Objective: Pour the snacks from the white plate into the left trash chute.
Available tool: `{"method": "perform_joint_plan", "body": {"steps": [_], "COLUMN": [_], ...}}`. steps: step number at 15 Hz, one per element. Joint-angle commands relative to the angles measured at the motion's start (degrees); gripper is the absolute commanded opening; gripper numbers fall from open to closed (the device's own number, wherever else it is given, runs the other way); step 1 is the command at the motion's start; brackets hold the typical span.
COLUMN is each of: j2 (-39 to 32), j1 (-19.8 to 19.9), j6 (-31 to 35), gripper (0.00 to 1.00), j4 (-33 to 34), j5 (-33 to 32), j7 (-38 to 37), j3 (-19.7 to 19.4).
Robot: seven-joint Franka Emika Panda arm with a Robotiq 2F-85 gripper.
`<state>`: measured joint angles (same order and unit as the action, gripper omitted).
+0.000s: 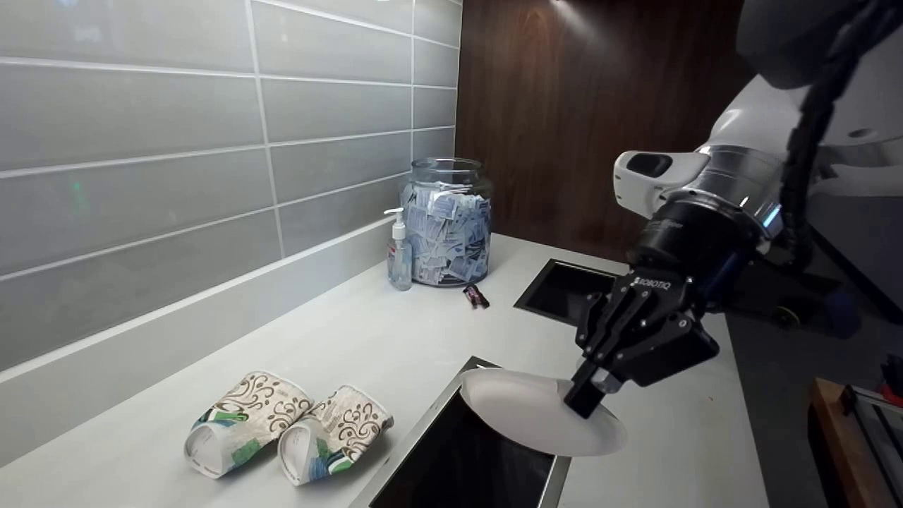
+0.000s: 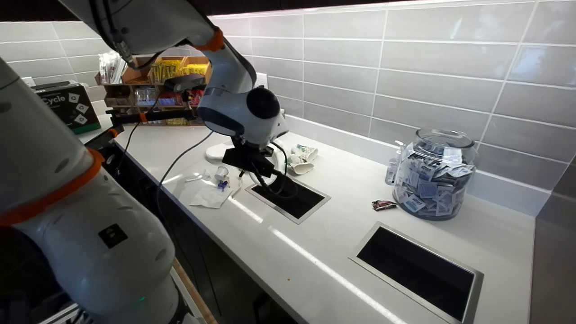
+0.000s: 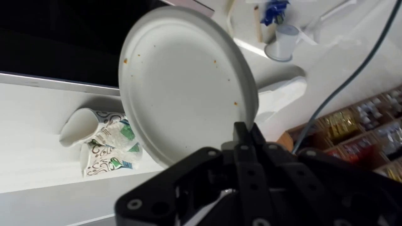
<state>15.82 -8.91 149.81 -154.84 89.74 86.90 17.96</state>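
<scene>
My gripper [image 1: 587,396] is shut on the rim of the white plate [image 1: 518,413] and holds it tilted above the counter. The plate hangs partly over the left trash chute [image 1: 458,466], a black rectangular hole with a metal rim, also seen in an exterior view [image 2: 299,200] and in the wrist view [image 3: 53,47]. In the wrist view, the plate's face [image 3: 185,91] is nearly bare. Of the snacks, only a few tiny orange crumbs [image 3: 125,61] show on it; no larger pieces are on it. The fingertips [image 3: 246,130] pinch the rim in the wrist view.
Two crumpled patterned paper cups [image 1: 262,413] lie beside the chute. A smaller-looking hole [image 2: 418,272], a wrapper [image 2: 384,205], a pump bottle [image 1: 400,257] and a glass jar [image 1: 448,233] of packets stand farther along. Litter [image 2: 211,193], a cable [image 3: 345,83] and a rack [image 2: 150,90] are on the opposite side.
</scene>
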Motion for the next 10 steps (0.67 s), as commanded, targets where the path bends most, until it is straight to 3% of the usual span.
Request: {"method": "perform_joint_plan", "body": {"steps": [1,6,8,10], "j2": [-1.75,-5.31,-13.61,-18.74], "j1": [-2.1,-0.92,2.71,4.18], "j6": [13.19,30.69,38.65,45.92], "gripper": [0.01,0.01,0.01,0.01], "j4": [-0.8,-4.82,-3.22,-3.62], "j5": [-4.53,-16.63,-19.36,-15.26], "j7": [-6.71,-21.75,-23.62,-20.75], "j3": [6.43,14.45,18.16,19.98]}}
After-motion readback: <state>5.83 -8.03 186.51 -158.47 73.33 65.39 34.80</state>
